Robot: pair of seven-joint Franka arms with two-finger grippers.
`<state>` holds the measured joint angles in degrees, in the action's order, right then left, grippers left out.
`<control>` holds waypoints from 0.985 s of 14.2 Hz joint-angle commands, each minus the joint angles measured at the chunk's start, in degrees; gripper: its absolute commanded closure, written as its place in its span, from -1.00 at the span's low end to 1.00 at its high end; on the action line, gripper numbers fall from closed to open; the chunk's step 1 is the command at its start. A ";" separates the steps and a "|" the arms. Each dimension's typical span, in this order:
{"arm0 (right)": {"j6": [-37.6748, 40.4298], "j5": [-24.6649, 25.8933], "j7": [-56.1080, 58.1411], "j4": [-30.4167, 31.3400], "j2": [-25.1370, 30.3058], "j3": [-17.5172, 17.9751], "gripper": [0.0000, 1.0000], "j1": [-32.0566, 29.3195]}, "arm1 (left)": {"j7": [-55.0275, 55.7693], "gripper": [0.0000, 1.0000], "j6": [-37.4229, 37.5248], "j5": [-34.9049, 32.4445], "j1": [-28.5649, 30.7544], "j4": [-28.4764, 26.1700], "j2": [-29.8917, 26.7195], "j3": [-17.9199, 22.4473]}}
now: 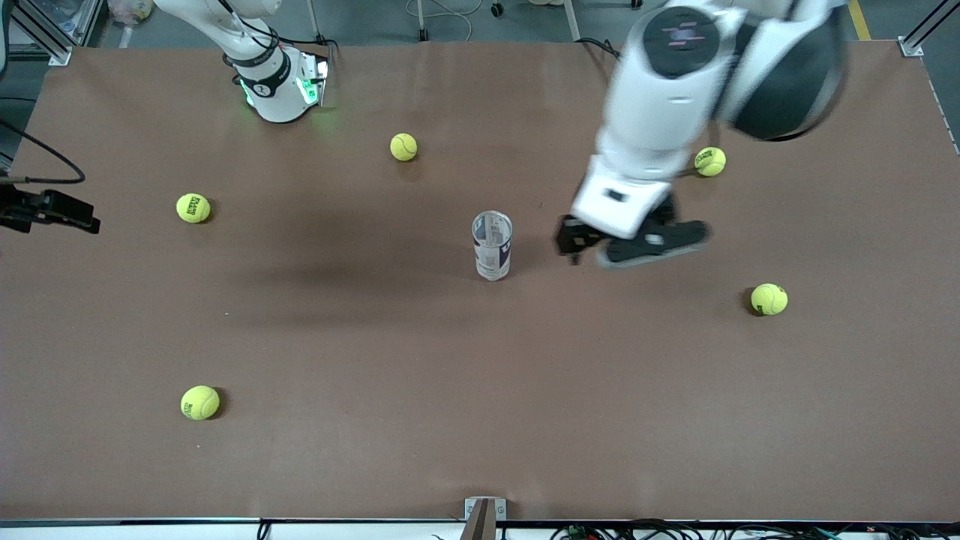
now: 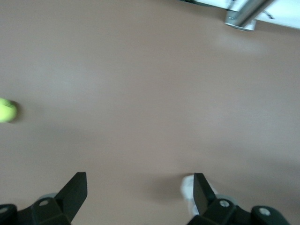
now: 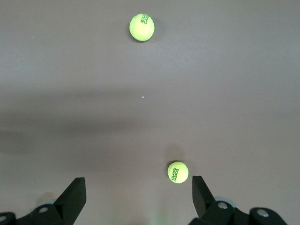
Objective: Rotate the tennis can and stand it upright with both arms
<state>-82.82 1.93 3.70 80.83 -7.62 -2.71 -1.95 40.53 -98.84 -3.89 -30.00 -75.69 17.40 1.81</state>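
You are looking at the tennis can (image 1: 492,245) standing upright on the brown surface (image 1: 375,352), roughly mid-table, open silvery rim facing up. Judged from how it is standing, the uprighting step is looking done and the release is in hand.

The left gripper (image 1: 570,241) is hanging well above the can and off to its side, toward the left arm's end of the surface, not touching it. In the left wrist view its fingers (image 2: 75,190) are spread wide with nothing between them.

The right gripper (image 1: 71,216) is waiting at the right arm's end of the surface, fingers (image 3: 75,194) likewise spread and empty, two tennis balls (image 3: 141,27) lying under it.

Next move, as you would judge it: only clearing the left arm away without brushing the can; a light, tall can is tipping easily.

Container: the can is appearing empty, with no ball showing inside. All the balls are lying loose on the surface.
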 commanded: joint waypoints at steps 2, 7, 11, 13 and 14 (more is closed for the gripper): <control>-2.09 -1.50 0.17 7.85 7.44 -1.07 -1.00 0.46 | -15.96 -1.00 7.68 0.99 9.40 -1.65 -6.05 -0.58; -1.91 -1.32 1.75 8.82 9.99 -1.07 -1.00 0.55 | -33.11 -1.00 9.72 1.08 22.33 -1.65 -10.89 -0.58; -1.21 -1.23 1.75 9.26 11.49 -1.07 -1.00 0.46 | -37.71 -1.00 15.78 2.13 25.16 -1.57 -12.21 -0.67; -1.38 -1.32 1.66 9.70 11.93 -0.90 -1.00 0.55 | -38.07 -1.00 15.79 2.30 24.99 -1.48 -11.60 -0.50; -1.56 -1.32 1.66 9.88 12.10 -0.81 -1.00 0.55 | -38.15 -1.00 15.88 2.74 25.07 -1.39 -11.51 -0.67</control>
<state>-83.33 1.14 4.80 87.67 2.04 -3.32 -1.83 3.06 -83.43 -2.21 -4.81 -76.54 6.07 1.40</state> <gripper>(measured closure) 0.000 0.000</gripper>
